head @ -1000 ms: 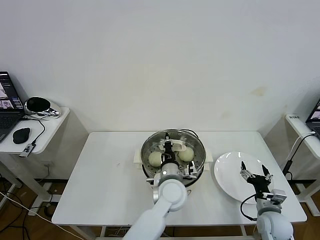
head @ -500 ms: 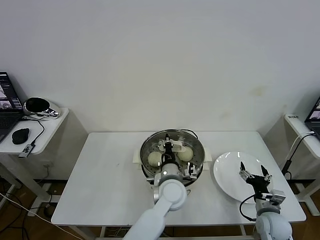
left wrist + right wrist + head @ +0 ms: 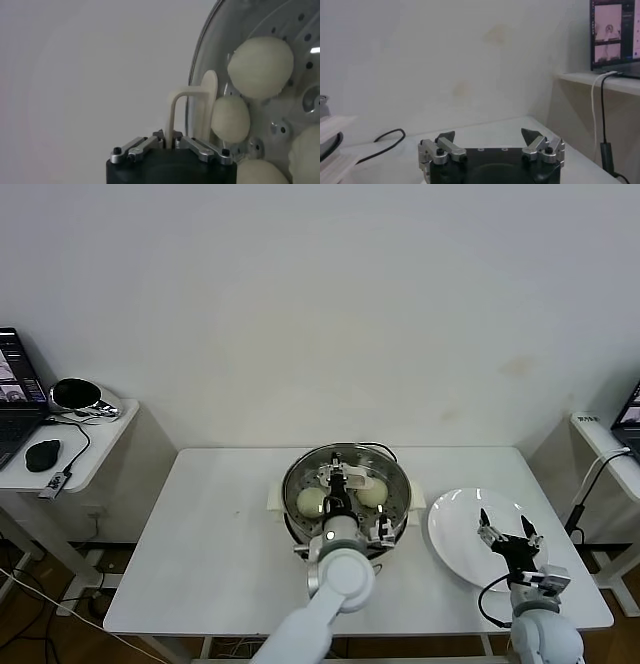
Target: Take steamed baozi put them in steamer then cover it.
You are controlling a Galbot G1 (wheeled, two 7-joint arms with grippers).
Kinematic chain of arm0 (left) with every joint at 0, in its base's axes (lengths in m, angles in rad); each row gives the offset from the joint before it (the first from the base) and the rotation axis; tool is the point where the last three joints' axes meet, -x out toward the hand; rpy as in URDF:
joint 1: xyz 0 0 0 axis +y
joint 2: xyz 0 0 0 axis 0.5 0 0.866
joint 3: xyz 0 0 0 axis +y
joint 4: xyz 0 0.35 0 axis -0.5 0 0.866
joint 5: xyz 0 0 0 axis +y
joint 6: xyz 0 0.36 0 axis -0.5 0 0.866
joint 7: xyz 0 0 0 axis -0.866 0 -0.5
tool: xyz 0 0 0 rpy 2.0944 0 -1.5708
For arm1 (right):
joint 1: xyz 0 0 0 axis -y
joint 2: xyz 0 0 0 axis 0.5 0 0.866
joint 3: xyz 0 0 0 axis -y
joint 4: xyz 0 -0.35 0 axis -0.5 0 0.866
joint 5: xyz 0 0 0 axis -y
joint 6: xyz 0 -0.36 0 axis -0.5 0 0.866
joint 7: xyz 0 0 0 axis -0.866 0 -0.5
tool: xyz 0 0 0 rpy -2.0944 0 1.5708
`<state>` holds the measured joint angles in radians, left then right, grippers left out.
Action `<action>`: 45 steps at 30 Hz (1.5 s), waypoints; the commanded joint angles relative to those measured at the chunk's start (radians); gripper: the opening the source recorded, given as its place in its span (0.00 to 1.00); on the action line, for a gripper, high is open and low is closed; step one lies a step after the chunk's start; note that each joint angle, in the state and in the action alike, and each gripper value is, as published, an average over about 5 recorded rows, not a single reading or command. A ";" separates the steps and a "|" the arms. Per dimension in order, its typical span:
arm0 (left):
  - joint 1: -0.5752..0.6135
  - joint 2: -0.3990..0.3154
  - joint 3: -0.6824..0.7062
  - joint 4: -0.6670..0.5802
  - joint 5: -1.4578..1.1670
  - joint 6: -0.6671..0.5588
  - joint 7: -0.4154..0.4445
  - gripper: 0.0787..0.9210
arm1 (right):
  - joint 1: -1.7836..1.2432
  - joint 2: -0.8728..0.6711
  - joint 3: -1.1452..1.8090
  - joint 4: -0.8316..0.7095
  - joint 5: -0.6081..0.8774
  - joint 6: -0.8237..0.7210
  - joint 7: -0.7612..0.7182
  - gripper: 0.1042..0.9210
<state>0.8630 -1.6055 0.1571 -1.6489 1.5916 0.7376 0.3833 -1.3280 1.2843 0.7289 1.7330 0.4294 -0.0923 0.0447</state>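
The steamer (image 3: 288,492) stands mid-table with the glass cover (image 3: 200,60) lying on it. Several cream-white baozi (image 3: 260,66) show through the glass on the perforated tray; two are plain in the head view (image 3: 311,502). My left gripper (image 3: 338,484) hangs over the middle of the cover. The cover's cream handle (image 3: 192,107) stands between its jaws, which are slightly parted with a thin gap on each side (image 3: 169,136). My right gripper (image 3: 510,534) is open and empty (image 3: 489,134), well above the white plate (image 3: 455,534).
A side table (image 3: 70,444) at the far left holds a laptop, a mouse and a headset. A black cable (image 3: 385,142) runs behind the steamer. A shelf with a screen (image 3: 615,35) stands to the right of the table.
The cover stays on the steamer and both arms stay almost where they were.
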 commanded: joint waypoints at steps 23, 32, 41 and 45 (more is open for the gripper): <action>0.146 0.050 0.024 -0.339 0.029 0.038 0.104 0.88 | -0.018 -0.003 0.003 0.022 0.009 -0.010 -0.017 0.88; 0.303 0.178 -0.217 -0.648 -0.278 -0.089 -0.073 0.88 | -0.081 -0.023 -0.011 0.109 0.047 0.012 -0.018 0.88; 0.609 0.189 -0.644 -0.769 -1.041 -0.459 -0.330 0.88 | -0.153 -0.028 -0.053 0.134 0.034 0.062 -0.036 0.88; 0.747 0.147 -0.740 -0.693 -1.246 -0.637 -0.429 0.88 | -0.185 -0.027 -0.080 0.163 -0.034 0.079 -0.051 0.88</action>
<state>1.2607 -1.4491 -0.1874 -2.2698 1.0797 0.7043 0.2272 -1.4397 1.2598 0.6993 1.8409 0.4587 -0.0565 0.0195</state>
